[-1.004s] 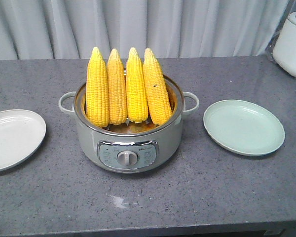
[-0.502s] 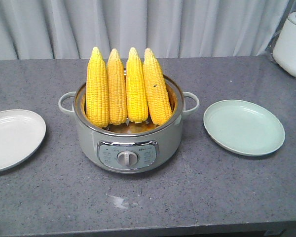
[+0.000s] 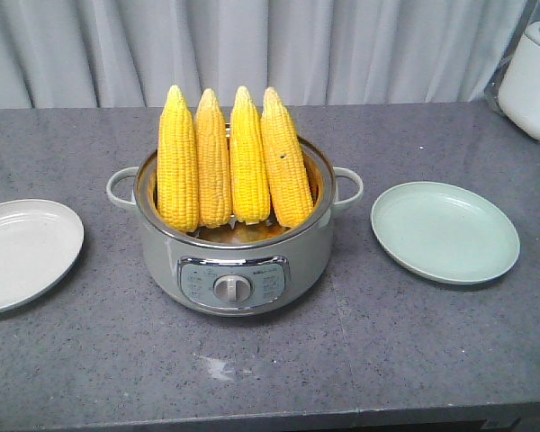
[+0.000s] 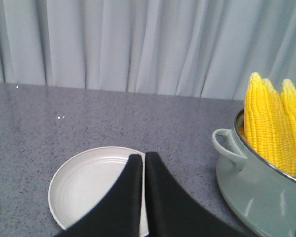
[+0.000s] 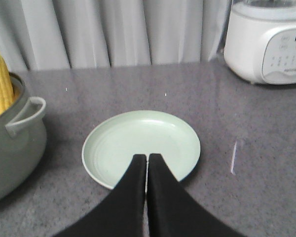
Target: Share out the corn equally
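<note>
Four cobs of corn [image 3: 229,157] are seen standing up in a grey-green pot [image 3: 234,261] in the middle of the front picture. The cobs are packed side by side in a row, with their pointed ends up, and they are leaned back a little. A round dial [image 3: 231,288] is set in the front of the pot. The pot is stood on a dark grey worktop [image 3: 387,351]. A white plate [image 3: 18,252] is laid at the left edge of the frame, partly cut off. A green plate [image 3: 445,232] is laid at the right. Both plates are kept apart from the pot. A white machine [image 3: 533,85] is seen in the upper right corner, and a pale curtain [image 3: 297,45] is hung behind the worktop.

In the left wrist picture, the left pincer [image 4: 141,159] is seen at the bottom middle, in front of the white plate. Its two black fingers are pressed flat against each other, with only a thin line between them. The corn is seen at the right edge there.

In the right wrist picture, the right pincer [image 5: 146,158] is seen at the bottom middle, in front of the green plate. Its fingers are pressed together the same way.
</note>
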`<state>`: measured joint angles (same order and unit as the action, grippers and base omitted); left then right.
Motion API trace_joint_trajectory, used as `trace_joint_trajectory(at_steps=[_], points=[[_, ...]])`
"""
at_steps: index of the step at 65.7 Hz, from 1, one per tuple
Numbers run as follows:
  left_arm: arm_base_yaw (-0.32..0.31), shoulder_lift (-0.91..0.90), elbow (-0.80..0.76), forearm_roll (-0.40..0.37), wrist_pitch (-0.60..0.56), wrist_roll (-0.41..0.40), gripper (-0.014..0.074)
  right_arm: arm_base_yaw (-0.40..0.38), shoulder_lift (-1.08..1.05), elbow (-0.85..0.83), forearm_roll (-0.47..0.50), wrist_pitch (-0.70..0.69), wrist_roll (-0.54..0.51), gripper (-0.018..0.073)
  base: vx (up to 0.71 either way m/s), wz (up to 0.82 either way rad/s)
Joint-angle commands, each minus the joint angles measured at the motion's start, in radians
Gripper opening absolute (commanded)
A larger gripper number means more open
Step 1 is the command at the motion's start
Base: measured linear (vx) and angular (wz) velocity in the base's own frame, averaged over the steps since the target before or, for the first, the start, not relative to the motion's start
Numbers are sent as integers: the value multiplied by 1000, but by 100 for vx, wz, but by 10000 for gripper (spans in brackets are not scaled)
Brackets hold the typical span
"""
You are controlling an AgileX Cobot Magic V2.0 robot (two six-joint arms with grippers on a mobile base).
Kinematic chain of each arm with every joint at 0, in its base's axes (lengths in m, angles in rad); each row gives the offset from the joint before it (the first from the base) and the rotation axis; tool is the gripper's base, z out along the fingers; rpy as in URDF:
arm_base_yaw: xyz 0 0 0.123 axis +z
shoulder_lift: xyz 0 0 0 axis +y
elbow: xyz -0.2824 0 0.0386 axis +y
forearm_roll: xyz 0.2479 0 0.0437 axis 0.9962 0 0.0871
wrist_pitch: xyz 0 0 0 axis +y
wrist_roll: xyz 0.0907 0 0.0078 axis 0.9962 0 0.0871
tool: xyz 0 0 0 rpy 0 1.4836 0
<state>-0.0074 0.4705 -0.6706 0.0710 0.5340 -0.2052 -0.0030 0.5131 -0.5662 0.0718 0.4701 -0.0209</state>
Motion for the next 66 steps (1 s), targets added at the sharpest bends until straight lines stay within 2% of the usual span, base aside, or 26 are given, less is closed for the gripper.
trace_joint_trajectory(at_steps=[1,10,18,55,66], points=[[1,148,-176,-7,89,-8,-6,-2,115,-155,-9,77,-47,-10,0,0],[1,328,-383,-7,298,24,-6,-2,266,-327,-8,223,-59,-10,0,0],[1,436,-483,-7,386,55,-6,-2,340,-401,-4,263,-59,-10,0,0],[1,479,-503,-6,398,55,-4,-2,384,-412,-5,269,-54,-3,0,0],[1,479,-503,2,387,56,48,-2,384,-412,-5,269,-55,76,0,0]])
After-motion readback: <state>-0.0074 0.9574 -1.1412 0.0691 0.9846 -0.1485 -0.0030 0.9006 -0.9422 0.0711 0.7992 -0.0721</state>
